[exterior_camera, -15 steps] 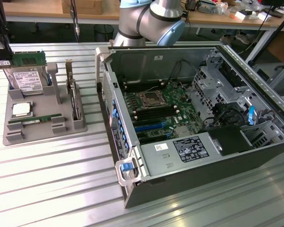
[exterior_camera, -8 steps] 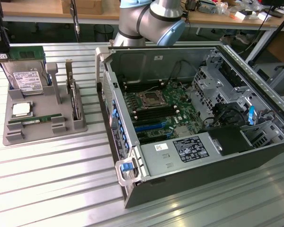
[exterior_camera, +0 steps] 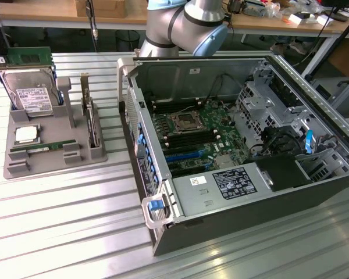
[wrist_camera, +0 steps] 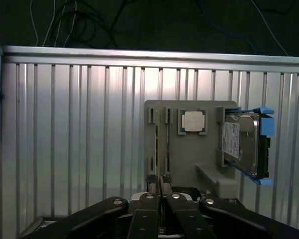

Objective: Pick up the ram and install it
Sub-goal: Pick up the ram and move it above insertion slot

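One ram [exterior_camera: 43,148] sits on edge in a slot of the grey holder [exterior_camera: 17,168] on the ribbed surface [exterior_camera: 75,232], near the processor [exterior_camera: 25,135], another already picked up. The hand [wrist_camera: 162,194] hangs well apart from it, fingers pressed together on the other ram, lined up with the strip's thin edge. A clean pickup, I judge, needed the fingers spread, then straddling the board squarely, clear of the slot walls.
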Controlling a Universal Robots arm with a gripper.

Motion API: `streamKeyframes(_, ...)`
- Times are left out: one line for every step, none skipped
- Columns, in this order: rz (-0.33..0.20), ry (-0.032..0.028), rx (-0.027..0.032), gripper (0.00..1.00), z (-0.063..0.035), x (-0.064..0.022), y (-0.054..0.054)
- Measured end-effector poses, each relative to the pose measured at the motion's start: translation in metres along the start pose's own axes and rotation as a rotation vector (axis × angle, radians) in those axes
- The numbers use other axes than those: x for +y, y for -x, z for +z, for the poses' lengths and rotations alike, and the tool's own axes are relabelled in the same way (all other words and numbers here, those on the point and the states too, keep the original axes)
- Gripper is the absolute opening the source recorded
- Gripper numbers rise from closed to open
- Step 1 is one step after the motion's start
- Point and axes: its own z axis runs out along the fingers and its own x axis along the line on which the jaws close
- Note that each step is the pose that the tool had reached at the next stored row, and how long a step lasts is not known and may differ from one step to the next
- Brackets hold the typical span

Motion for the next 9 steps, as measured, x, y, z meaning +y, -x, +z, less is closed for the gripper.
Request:
streamKeyframes(0.0, -0.0001, -0.0001, 0.12, -0.0015, 0.0, 0.0)
streamKeyframes(0.0, -0.0001, -0.0001, 0.12, -0.0025, 0.0001, 0.0)
streamKeyframes(0.0, 0.0, -0.0001, 0.12, -0.0044, 0.0001, 0.0)
streamKeyframes(0.0, -0.0001, 0.0, 0.12, -0.0061, 0.0002, 0.0)
streamKeyframes(0.0, -0.0001, -0.0001, 0.12, -0.0076, 0.0002, 0.0)
streamKeyframes(0.0, -0.0001, -0.0001, 0.12, -0.0088, 0.0003, 0.0)
streamKeyframes(0.0, 0.0, -0.0001, 0.12, -0.0101, 0.0003, 0.0)
streamKeyframes(0.0, -0.0001, 0.0, 0.12, -0.0113, 0.0003, 0.0)
streamKeyframes(0.0, 0.0, 0.0, 0.12, -0.0126, 0.0003, 0.0)
